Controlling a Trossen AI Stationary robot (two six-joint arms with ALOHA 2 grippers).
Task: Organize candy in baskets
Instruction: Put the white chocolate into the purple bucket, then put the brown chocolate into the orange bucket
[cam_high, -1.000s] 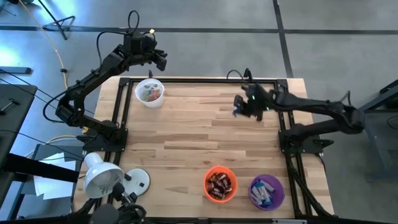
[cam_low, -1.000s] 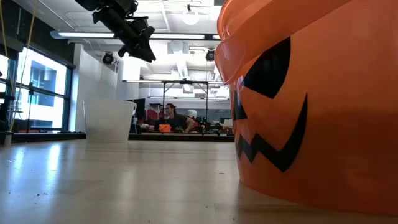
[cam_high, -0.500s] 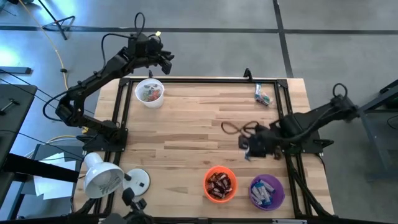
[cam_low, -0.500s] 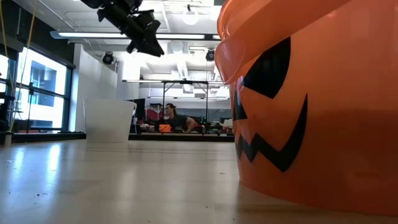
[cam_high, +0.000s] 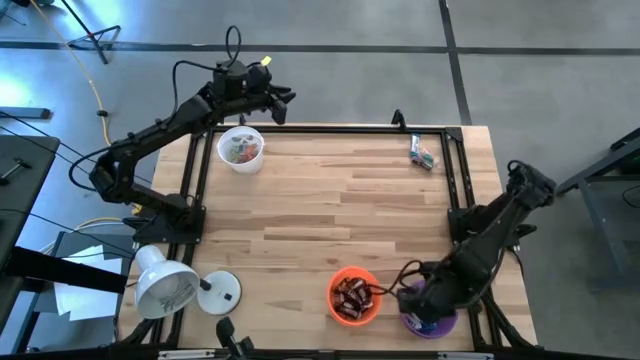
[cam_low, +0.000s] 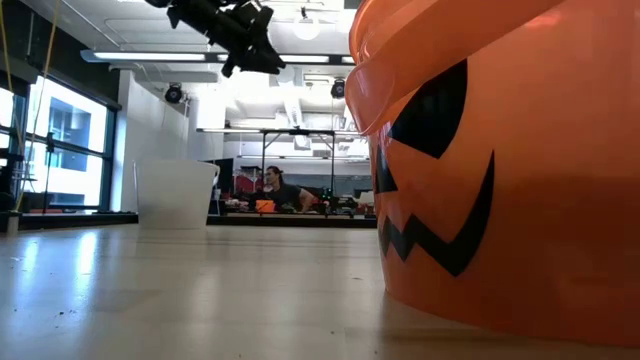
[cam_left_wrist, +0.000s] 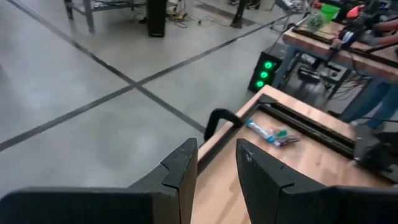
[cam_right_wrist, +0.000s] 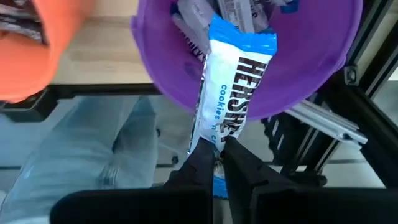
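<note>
Blue-and-white candy bar (cam_right_wrist: 229, 99) is pinched in the right gripper (cam_right_wrist: 217, 155) fingers, right over the purple basket (cam_right_wrist: 323, 68). Left gripper (cam_left_wrist: 214, 168) hangs past the worktop (cam_high: 330, 210) edge, fingers parted on nothing.

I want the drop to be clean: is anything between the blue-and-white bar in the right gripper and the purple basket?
Nothing visible. The right gripper holds the blue-and-white bar directly over the purple basket, which already holds similar bars.
</note>
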